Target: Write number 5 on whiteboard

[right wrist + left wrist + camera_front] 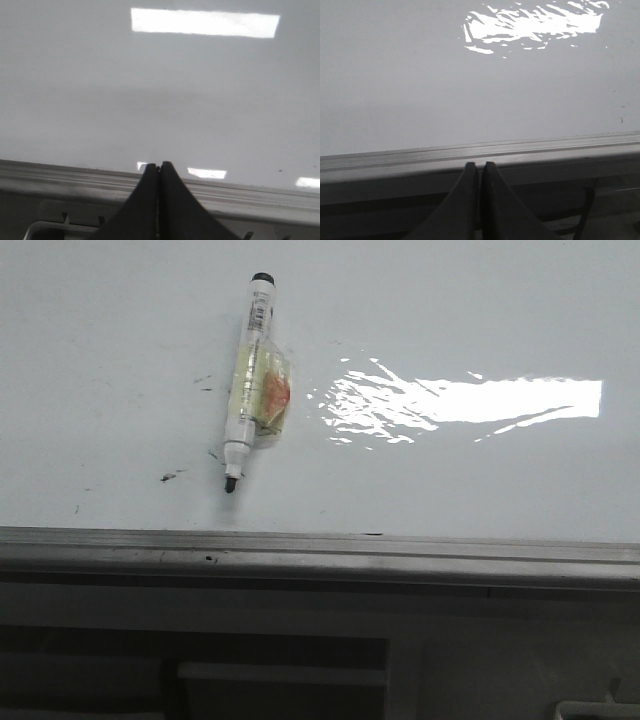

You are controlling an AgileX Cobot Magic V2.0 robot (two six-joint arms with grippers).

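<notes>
The whiteboard (480, 320) lies flat, glossy white with bright glare and a grey metal rim (320, 552) along its near edge. No number 5 shows on it, only small dark smudges. A white marker (246, 380) with a black cap end and a bare black tip lies on the board, tip toward the rim, with clear tape around its middle. My left gripper (479, 165) is shut and empty, its tips over the rim (420, 160). My right gripper (159, 164) is shut and empty, its tips at the board's near rim (60, 175). Neither gripper shows in the front view.
Small dark smudges (168, 477) mark the board left of the marker's tip. Below the rim is a grey frame with dark openings (280, 680). Glare patches lie right of the marker (460, 405).
</notes>
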